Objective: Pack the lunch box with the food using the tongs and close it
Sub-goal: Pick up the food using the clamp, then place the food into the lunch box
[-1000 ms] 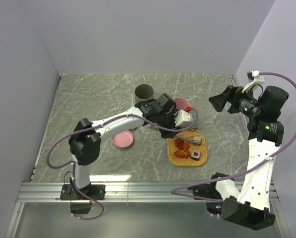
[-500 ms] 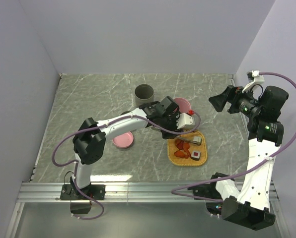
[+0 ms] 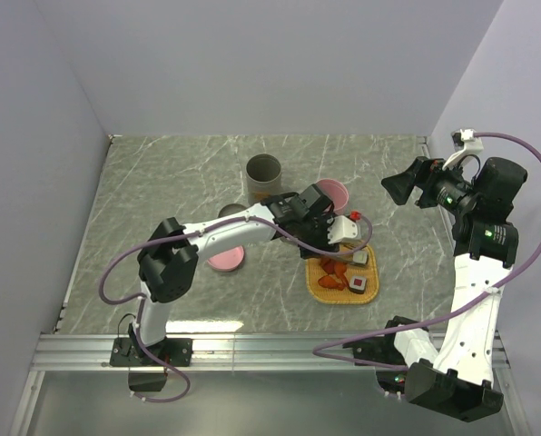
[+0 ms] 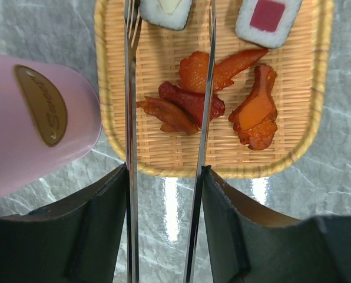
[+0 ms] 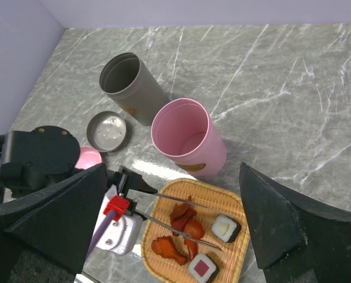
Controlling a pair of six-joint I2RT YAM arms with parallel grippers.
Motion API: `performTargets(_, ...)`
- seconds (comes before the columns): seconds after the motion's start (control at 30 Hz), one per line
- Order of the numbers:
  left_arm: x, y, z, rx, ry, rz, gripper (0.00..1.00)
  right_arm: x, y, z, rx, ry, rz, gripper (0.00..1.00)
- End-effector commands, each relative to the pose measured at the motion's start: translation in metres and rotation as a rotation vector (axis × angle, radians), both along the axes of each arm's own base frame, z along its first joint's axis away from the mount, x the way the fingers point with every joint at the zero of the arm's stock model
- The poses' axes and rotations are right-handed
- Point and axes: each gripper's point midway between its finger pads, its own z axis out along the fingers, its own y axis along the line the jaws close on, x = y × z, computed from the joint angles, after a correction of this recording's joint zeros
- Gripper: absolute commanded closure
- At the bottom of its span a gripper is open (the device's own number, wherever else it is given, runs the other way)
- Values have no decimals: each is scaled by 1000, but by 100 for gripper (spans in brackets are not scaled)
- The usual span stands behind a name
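Silver tongs (image 4: 130, 118), clamped in the partly closed left gripper (image 4: 164, 174), are shown straddling light, stiff, probably slippery fried chunks (image 4: 190, 103) on the woven tray (image 4: 164, 159); a mid-body pinch is advised. The right gripper (image 3: 399, 189) is held wide open and empty.

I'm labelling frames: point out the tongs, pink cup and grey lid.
tongs (image 4: 130, 135), left wrist view, on one metal arm.
pink cup (image 5: 212, 154), right wrist view, on its outer wall.
grey lid (image 5: 108, 131), right wrist view, on its centre.

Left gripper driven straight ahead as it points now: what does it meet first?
Probably the pale-topped sushi roll on the woven tray, lying between the tongs it holds; height above it is unclear.
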Motion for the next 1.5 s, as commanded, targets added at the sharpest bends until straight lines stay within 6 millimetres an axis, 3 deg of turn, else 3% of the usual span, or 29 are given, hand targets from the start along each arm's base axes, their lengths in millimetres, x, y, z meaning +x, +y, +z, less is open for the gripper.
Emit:
performTargets(0.0, 9, -14, 11, -32, -56, -17, 44, 2, 0, 10, -9, -48, 10, 0)
performTargets(0.27, 10, -16, 8, -24, -69, -12, 46, 3, -1, 9, -12, -46, 9, 0)
performTargets(0.5, 6, -16, 26, -45, -77, -10, 56, 2, 0, 10, -12, -48, 9, 0)
performTargets(0.77, -4, -14, 68, -116, -52, 11, 60, 0, -1, 12, -16, -52, 3, 0)
performTargets(1.13, -24, 5, 133, -230, -15, 27, 60, -1, 0, 22, -31, -60, 14, 0)
performTargets(1.23, -17, 13, 162, -290, 3, 56, 60, -2, 1, 28, -38, -75, 15, 0)
performTargets(1.47, 22, 47, 200, -377, 64, 188, 60, -1, 1, 30, -23, -70, 18, 0)
